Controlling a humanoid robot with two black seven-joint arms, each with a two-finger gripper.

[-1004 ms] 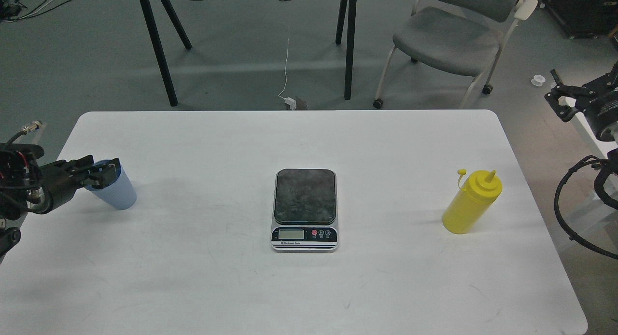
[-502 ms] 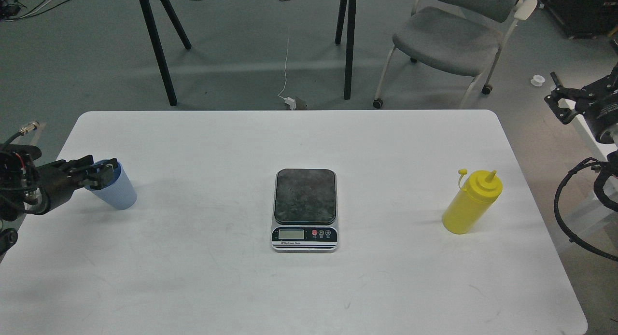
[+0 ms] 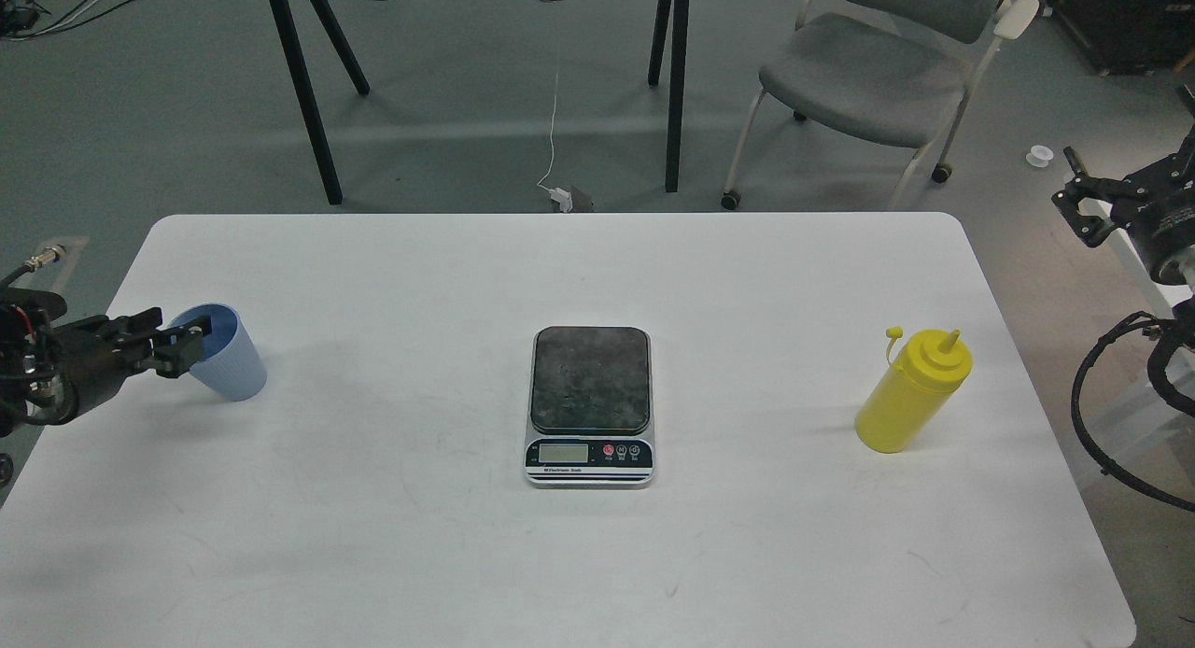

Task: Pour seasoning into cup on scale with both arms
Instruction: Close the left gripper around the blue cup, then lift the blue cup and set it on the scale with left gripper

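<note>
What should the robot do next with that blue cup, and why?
Probably move the left hand back in around the cup and close on it. The hand sits at the cup's left rim without clearly gripping it, the scale plate is bare, and the bottle stands untouched, so the cup likely has to reach the scale first.

Two black robot arms. The left arm point(image 3: 56, 368) has red wires, thin black cables and a silver plug. The right arm point(image 3: 1162, 228) has a silver ring, white lettering and a looped black cable point(image 3: 1106, 415).
</note>
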